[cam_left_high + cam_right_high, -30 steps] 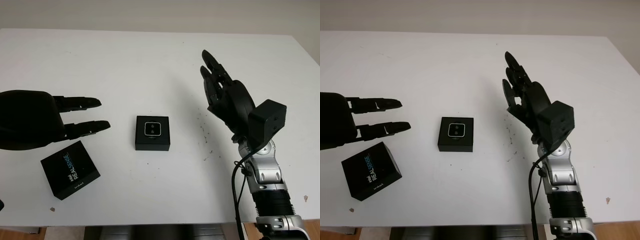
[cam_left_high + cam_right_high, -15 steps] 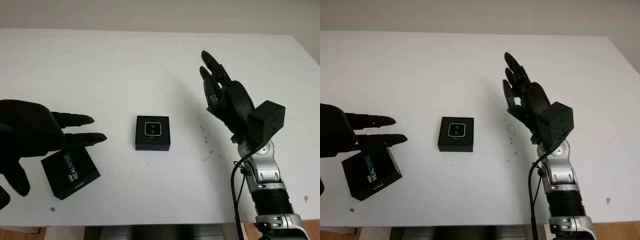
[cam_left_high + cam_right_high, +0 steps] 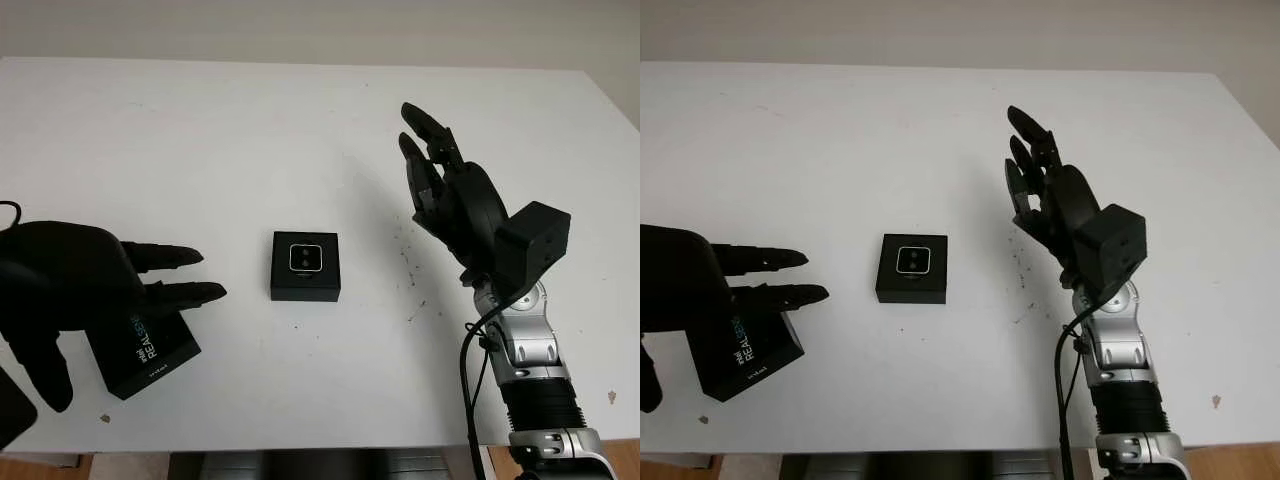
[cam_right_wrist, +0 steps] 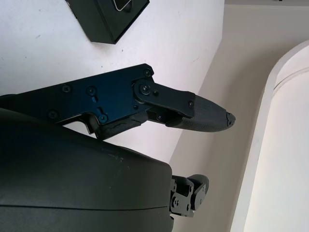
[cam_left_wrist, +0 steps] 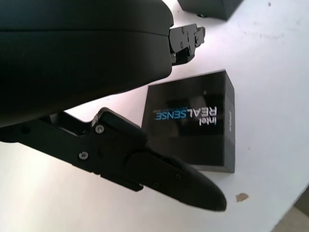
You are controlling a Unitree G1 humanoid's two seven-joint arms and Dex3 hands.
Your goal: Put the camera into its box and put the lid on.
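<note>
Left hand (image 3: 75,285): open, holding nothing, at the near left of the white surface (image 3: 250,130); it has dropped lower and nearer since a second ago and now hangs over the lid, its fingertips (image 3: 205,292) pointing toward the box.
Lid: the glossy black square lid printed "Intel REALSENSE" (image 3: 150,345) lies flat near the front left corner of the surface, turned at an angle, partly covered by the left hand; in the left wrist view (image 5: 193,125) it sits just beside the fingers, and whether they touch it cannot be told. It has not moved.
Front edge: the lid lies close to the near edge; a small brown speck (image 3: 104,418) sits beside it.
Box: the small black square box (image 3: 305,266) stands in the middle of the surface, unmoved, with bare room on all sides.
Contents: the small silver-framed square camera (image 3: 304,258) sits in the box, face up; the box is uncovered.
Right hand (image 3: 445,190): open, raised above the right part of the surface, well apart from the box, fingers pointing away from the robot; barely changed from earlier.
Marks: dark specks (image 3: 410,270) dot the surface between the box and the right arm.
Far side: the surface reaches back to a pale wall.
</note>
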